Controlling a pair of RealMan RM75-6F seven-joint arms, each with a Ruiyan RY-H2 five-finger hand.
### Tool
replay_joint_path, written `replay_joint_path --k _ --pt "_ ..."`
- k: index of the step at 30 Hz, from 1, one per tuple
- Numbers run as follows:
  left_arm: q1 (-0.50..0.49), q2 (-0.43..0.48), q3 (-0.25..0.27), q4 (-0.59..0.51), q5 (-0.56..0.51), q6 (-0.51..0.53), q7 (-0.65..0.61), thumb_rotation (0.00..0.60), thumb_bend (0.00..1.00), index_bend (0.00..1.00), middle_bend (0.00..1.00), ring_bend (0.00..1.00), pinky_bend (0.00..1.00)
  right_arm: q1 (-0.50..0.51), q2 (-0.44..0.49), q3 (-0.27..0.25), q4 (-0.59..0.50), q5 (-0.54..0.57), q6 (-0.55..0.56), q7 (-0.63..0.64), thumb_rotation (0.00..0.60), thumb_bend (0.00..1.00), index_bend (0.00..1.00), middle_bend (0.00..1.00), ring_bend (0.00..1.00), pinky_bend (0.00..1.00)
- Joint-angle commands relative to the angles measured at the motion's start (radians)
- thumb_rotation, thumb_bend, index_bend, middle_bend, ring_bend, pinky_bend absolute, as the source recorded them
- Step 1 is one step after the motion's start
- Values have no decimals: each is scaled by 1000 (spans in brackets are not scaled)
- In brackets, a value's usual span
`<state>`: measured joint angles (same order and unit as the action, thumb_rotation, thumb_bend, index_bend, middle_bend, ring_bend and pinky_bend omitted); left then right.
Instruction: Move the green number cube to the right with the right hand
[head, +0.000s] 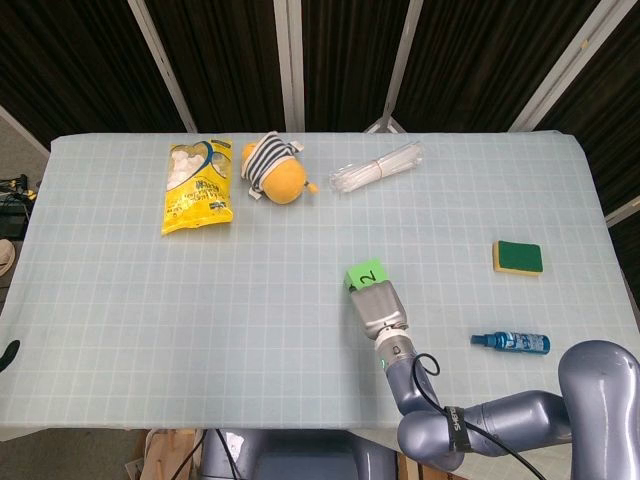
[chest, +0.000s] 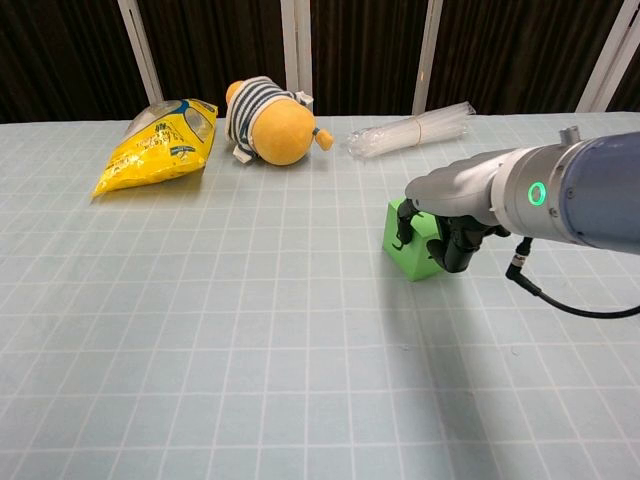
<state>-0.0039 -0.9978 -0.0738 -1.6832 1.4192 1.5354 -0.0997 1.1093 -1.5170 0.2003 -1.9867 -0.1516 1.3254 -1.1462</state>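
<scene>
Curling down over the green number cube (chest: 408, 249), the right hand (chest: 452, 226) has its dark fingers (chest: 447, 245) wrapped on the block's right and top faces, clamped on it as far as the chest view shows; from the head view the hand (head: 380, 311) covers the near part of the cube (head: 365, 276), whose top face carries a dark digit and sits turned a little against the grid lines of the cloth. The cube rests on the bench (head: 120, 330) a bit right of its middle, toward the near half. Behind the hand, the grey arm (chest: 570, 190) shows a glowing green ring and a black cable looping below it. To the right lie a green and yellow sponge (head: 518, 257) and, nearer the front edge, a small blue bottle (head: 510, 342) on its side, both well apart from the cube. Along the far side are a bundle of clear straws (head: 377, 167), a yellow stuffed toy in a striped shirt (head: 275, 171) and, just beside it, a yellow snack bag (head: 196, 185). Of the left hand only a dark fingertip is to be seen, at the left edge of the head view.
</scene>
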Motion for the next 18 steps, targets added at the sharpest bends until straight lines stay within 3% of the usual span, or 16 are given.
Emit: replay_joint_path --k 1,18 --pt "0 -1 1 -1 1 1 3 600 361 12 0 0 0 -11 21 -17 -23 -13 4 11 600 714 269 884 881 751" --pt "3 -5 3 -8 3 4 20 600 361 12 0 0 0 -112 145 -122 -60 -137 -46 141 600 714 269 884 881 751"
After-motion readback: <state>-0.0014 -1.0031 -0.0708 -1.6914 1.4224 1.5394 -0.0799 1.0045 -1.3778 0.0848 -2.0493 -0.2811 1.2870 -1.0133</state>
